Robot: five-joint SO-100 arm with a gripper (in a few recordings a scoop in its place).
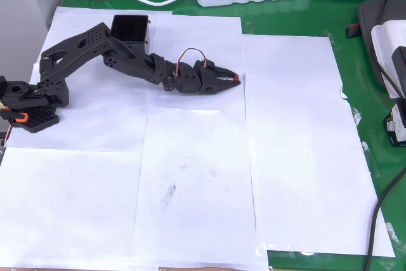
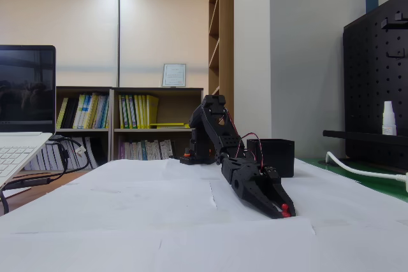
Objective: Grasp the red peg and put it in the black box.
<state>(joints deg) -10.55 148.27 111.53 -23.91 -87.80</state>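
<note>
One black arm stretches low over the white paper, its gripper (image 1: 233, 79) nearly closed with the red peg (image 1: 236, 78) pinched at the fingertips. Both lie well apart from the black box (image 1: 130, 28), which stands beside the arm's upper link.

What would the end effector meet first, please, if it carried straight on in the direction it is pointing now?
The end effector, with the red peg at its tip, points rightward in the overhead view. Ahead lies bare white paper; the way looks free. It angles downward, so it may touch the paper first.
</note>
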